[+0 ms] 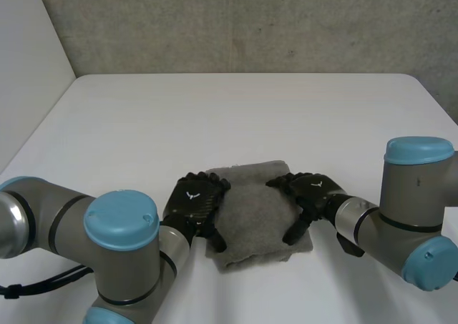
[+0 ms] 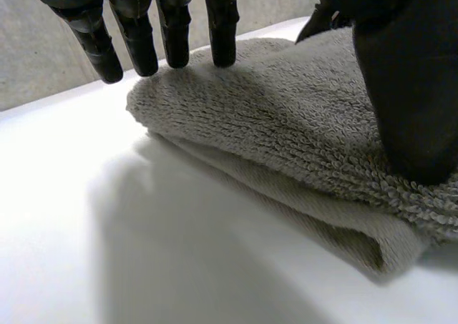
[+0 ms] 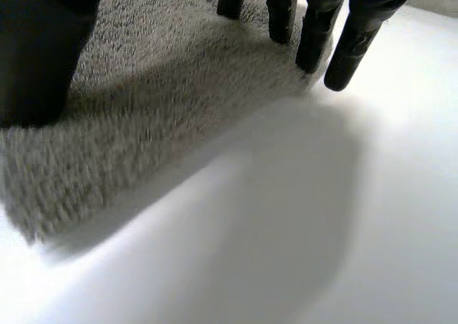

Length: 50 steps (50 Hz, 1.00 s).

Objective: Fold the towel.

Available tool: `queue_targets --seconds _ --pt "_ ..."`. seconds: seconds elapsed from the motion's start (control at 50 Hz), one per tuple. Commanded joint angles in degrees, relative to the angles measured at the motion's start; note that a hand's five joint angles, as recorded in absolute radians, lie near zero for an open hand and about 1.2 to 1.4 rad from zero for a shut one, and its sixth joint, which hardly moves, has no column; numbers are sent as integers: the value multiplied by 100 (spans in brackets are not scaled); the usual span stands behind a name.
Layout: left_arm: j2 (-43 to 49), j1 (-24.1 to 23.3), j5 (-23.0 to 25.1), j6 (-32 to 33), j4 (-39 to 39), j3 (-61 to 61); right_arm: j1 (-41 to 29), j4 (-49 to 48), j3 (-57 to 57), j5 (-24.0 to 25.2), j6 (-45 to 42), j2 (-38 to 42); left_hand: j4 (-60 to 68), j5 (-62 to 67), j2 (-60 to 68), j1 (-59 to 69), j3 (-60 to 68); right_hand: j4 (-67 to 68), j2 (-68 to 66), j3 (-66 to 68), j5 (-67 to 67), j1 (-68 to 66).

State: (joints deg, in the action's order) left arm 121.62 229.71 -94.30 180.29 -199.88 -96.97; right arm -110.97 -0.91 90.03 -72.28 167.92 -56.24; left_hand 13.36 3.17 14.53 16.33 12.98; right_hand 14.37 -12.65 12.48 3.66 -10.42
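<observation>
- Checking the towel [image 1: 254, 213]: it lay folded small near the bench's [image 1: 236, 109] front edge, midway between its sides.
- Your left hand [image 1: 195, 201] rested flat on the towel's left edge, fingers [image 2: 174, 31] straight, gripping nothing; your right hand [image 1: 313, 192] did likewise on the right edge.
- Judged light, soft, floppy terry that was unlikely to slip; you would best pinch two corners of one edge.

A folded grey terry towel [image 2: 286, 124] lies mid-frame on a white table [image 2: 107, 231]. The black left hand [image 2: 172, 23] presses it with straight fingers
</observation>
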Motion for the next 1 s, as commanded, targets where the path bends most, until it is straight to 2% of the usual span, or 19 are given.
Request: queue_targets --seconds 0.02,0.16,0.22,0.26,0.38,0.42,0.46,0.8,1.0 --pt "-489 73 0 15 98 152 22 56 -64 -50 4 -676 -336 -245 -381 -561 -298 -437 265 -248 -366 42" --pt "-1281 205 8 76 345 539 40 73 -381 -67 110 -1575 -336 -245 -381 -561 -298 -437 265 -248 -366 42" --pt "-1615 399 26 15 609 803 66 108 -644 -208 119 -1944 -336 -228 -364 -544 -298 -437 265 -248 -366 42" --pt "-1738 487 17 23 811 952 75 144 -950 -540 119 -2093 -336 -228 -364 -544 -298 -437 265 -248 -366 42" --pt "-1879 733 -44 15 1470 1734 84 144 -1295 -1095 119 -2128 -336 -245 -381 -561 -298 -437 265 -248 -366 42" --pt "-1914 1021 -219 32 1662 1953 75 152 -1426 -1402 127 -2128 -336 -245 -381 -561 -298 -437 265 -248 -366 42" --pt "-1923 1075 -316 67 1715 1997 75 152 -1461 -1516 119 -2111 -336 -245 -381 -561 -298 -437 265 -248 -366 42" --pt "-1914 1418 -378 85 1944 2086 84 539 -1655 -1535 417 -2067 -336 -245 -381 -561 -298 -437 265 -248 -366 42" --pt "-1923 1383 -378 76 1953 2103 93 557 -1673 -1535 453 -2067 -336 -245 -381 -561 -298 -437 265 -248 -366 42"
